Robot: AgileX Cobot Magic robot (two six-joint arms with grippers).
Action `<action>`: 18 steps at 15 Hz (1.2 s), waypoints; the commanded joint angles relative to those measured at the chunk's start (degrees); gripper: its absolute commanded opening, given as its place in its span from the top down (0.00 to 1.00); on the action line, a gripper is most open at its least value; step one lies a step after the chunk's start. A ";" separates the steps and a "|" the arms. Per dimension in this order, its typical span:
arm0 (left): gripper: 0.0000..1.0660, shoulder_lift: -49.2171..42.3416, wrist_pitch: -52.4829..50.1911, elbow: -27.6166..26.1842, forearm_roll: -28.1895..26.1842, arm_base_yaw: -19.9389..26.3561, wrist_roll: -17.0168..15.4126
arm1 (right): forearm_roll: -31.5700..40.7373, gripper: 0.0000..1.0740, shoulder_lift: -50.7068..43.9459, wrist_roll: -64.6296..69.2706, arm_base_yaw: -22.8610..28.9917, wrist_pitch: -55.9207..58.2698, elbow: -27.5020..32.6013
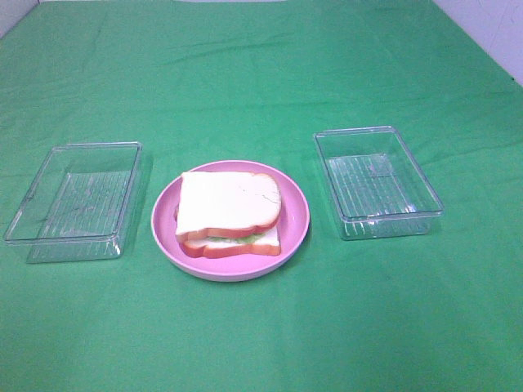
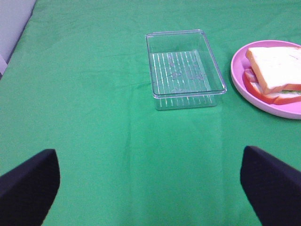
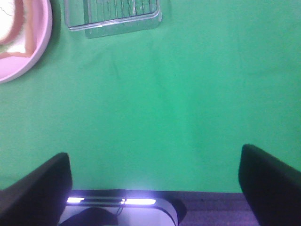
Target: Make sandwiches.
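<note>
Nearest, in the wrist views: two grippers, left gripper (image 2: 150,188) and right gripper (image 3: 155,188), each with two dark fingers spread wide, nothing between them, both over bare green cloth (image 1: 261,335). Fingers cut off by the picture edges; tips visible. Neither arm visible in the high view.

Middle of the cloth: one round pink plate (image 1: 163,233), carrying one toy sandwich (image 1: 230,214). Sandwich smaller than the plate, lying flat, inside the rim. Two white bread slices with orange-brown crust, stacked slightly askew; pale green lettuce showing at the near edge between the slices. Other fillings hidden or too small to make out. Cracked-looking mark near the far right corner of the top slice.

Either side of the plate: two clear rectangular plastic boxes with ribbed floors, left box (image 1: 29,216) and right box (image 1: 425,184), both open-topped, both apart from the plate. Contents: nothing discernible through the clear walls.

Farthest: pale surface at both far corners of the cloth, cut off by the frame
</note>
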 commanded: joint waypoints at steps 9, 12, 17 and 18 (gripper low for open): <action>0.08 -1.03 -0.86 0.11 -0.52 0.29 -0.40 | -2.29 0.14 -41.60 -4.81 -0.11 0.63 12.66; 0.08 -1.03 -0.86 0.11 -0.69 0.29 -0.34 | -2.92 0.14 -41.25 -4.47 -0.11 2.06 13.69; 0.08 -0.69 -0.86 0.11 -0.69 0.29 -0.29 | -4.81 0.14 -41.25 -1.72 -0.11 2.01 13.75; 0.08 -0.69 -0.86 0.11 -0.69 0.29 -0.29 | -4.81 0.14 -41.25 -1.72 -0.11 2.01 13.75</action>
